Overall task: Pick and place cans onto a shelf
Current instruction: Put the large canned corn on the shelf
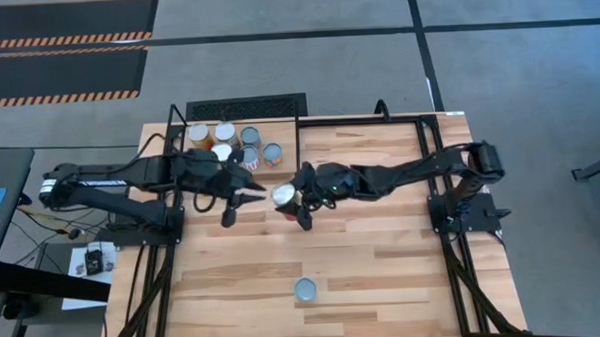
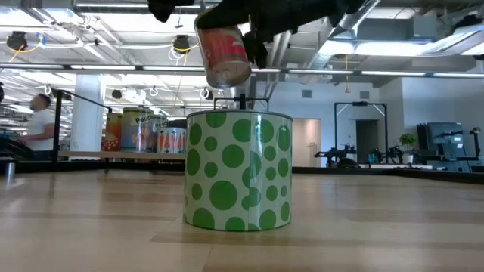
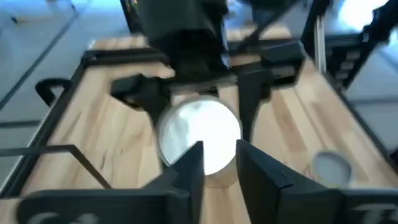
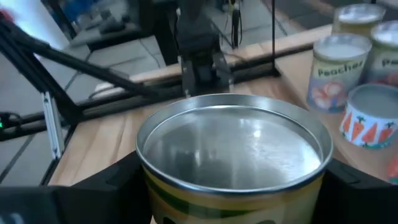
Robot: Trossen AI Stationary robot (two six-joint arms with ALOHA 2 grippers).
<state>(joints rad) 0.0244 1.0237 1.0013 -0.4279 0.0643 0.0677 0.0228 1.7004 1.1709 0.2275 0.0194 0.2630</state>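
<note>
The right gripper (image 1: 292, 203) grips a can (image 1: 284, 195) above the desk; it should pass it to the left gripper.

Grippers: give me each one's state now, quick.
Left gripper: nearly shut, holding nothing.
Right gripper: shut on a can, lifted off the table.
</note>
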